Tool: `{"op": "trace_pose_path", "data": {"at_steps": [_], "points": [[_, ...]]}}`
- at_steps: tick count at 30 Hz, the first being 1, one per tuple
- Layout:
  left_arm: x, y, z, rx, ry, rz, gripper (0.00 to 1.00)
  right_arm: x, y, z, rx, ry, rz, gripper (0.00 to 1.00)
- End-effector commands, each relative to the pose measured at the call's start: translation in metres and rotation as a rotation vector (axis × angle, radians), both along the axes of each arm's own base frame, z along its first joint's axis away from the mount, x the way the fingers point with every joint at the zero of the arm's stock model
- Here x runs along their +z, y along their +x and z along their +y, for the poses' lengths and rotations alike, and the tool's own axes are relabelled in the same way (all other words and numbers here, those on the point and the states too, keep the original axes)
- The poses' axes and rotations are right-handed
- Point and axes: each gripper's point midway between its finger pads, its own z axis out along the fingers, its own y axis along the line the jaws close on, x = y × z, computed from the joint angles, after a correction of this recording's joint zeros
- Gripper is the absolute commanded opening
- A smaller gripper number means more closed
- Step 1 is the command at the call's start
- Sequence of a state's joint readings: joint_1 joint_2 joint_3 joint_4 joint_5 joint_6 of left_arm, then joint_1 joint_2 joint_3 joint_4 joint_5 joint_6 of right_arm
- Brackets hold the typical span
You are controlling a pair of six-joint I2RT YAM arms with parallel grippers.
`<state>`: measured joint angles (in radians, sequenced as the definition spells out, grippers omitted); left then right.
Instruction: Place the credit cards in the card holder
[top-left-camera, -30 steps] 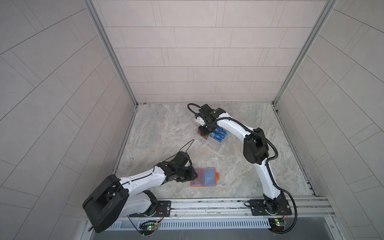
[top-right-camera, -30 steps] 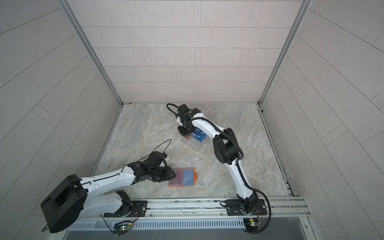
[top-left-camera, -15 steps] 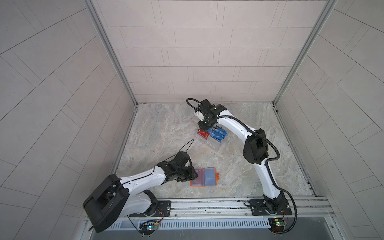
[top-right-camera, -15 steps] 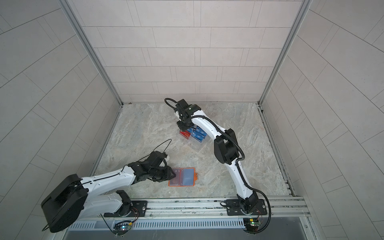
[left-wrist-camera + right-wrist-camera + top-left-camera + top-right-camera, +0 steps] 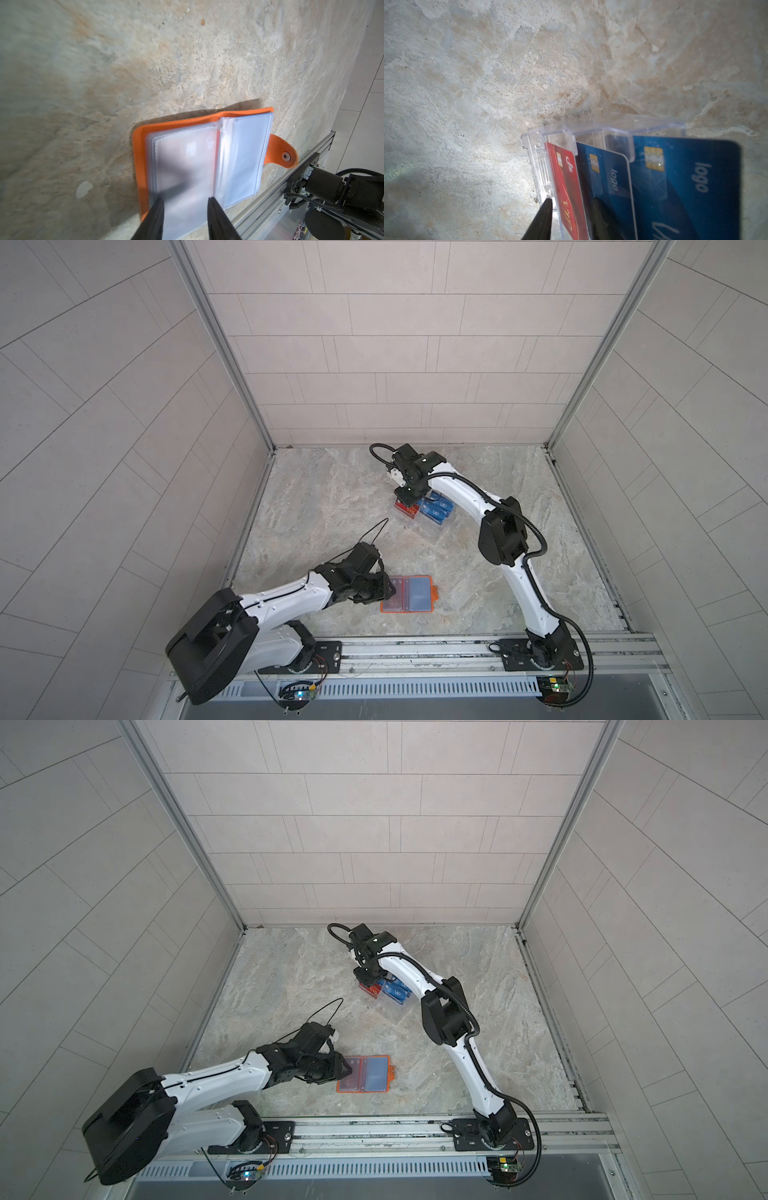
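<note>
The orange card holder (image 5: pixel 432 593) (image 5: pixel 390 1073) (image 5: pixel 141 145) lies open near the front of the table. Its left sleeve looks reddish and its right sleeve bluish. My left gripper (image 5: pixel 390 591) (image 5: pixel 348 1071) (image 5: pixel 185 202) is open, its two fingers low over the left clear sleeve. Farther back, the credit cards stand in a clear acrylic stand (image 5: pixel 430 531) (image 5: pixel 392 1011) (image 5: pixel 591 126): a red card (image 5: pixel 409 511) (image 5: pixel 372 991) (image 5: pixel 564 182) beside blue cards (image 5: pixel 436 508) (image 5: pixel 395 990) (image 5: pixel 685 182). My right gripper (image 5: pixel 409 499) (image 5: pixel 368 979) (image 5: pixel 572 200) is open. One finger is outside the stand's wall and the other behind the red card.
An aluminium rail (image 5: pixel 415 649) (image 5: pixel 270 203) with both arm bases runs along the front edge, close to the card holder. Tiled walls enclose the stone tabletop (image 5: pixel 332 506) on the left, back and right.
The right gripper's jaws have widened around the red card and its wrist has shifted slightly at the stand. The left arm and the card holder have not moved.
</note>
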<state>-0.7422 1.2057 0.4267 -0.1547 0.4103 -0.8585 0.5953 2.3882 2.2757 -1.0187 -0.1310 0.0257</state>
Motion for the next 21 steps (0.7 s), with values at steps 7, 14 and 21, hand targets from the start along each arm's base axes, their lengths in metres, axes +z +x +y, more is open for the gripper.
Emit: {"op": "trace_pose_path", "data": {"at_steps": [7, 14, 21], "points": [[-0.017, -0.009, 0.016, 0.008, 0.083, 0.039, 0.4, 0.0, -0.015, 0.012, 0.05, 0.037, 0.053, 0.28], [-0.018, -0.01, 0.017, 0.01, 0.086, 0.042, 0.4, -0.001, -0.023, 0.021, 0.078, 0.052, 0.07, 0.25], [-0.018, -0.01, 0.016, 0.008, 0.087, 0.043, 0.41, -0.005, -0.017, 0.013, 0.076, -0.013, 0.034, 0.22]]}}
